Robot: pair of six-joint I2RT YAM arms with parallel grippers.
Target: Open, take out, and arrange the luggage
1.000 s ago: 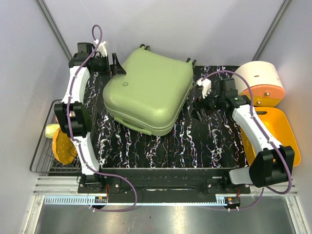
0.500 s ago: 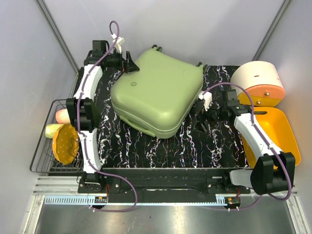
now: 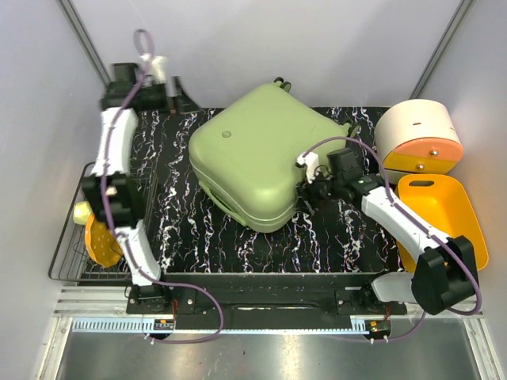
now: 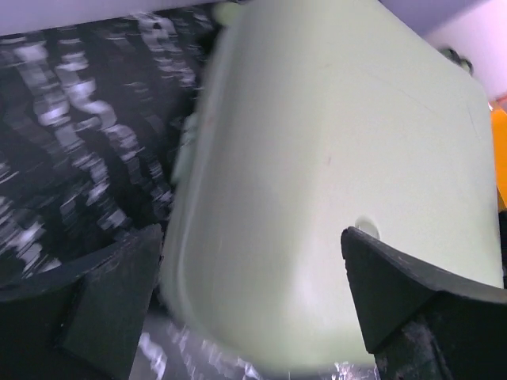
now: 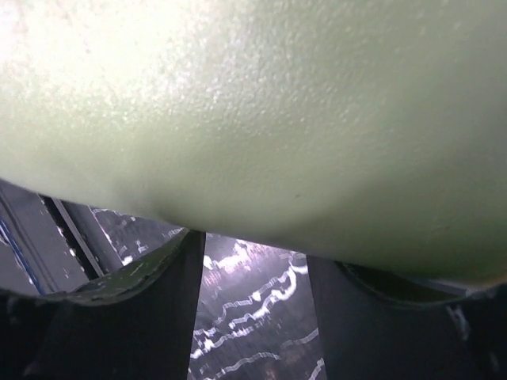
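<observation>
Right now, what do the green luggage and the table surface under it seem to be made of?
The luggage looks like hard moulded plastic, matte with a pebbled grain and soft highlights in the right wrist view. The table top seems a slightly glossy black sheet with white marble-like veins; real stone or print, I cannot tell.

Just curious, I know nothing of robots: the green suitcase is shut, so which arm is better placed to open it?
Probably the right. The right gripper sits close at the right side of the pale-green suitcase, its shell filling the wrist view. The left gripper hangs open at the far left corner, apart from it.
</observation>
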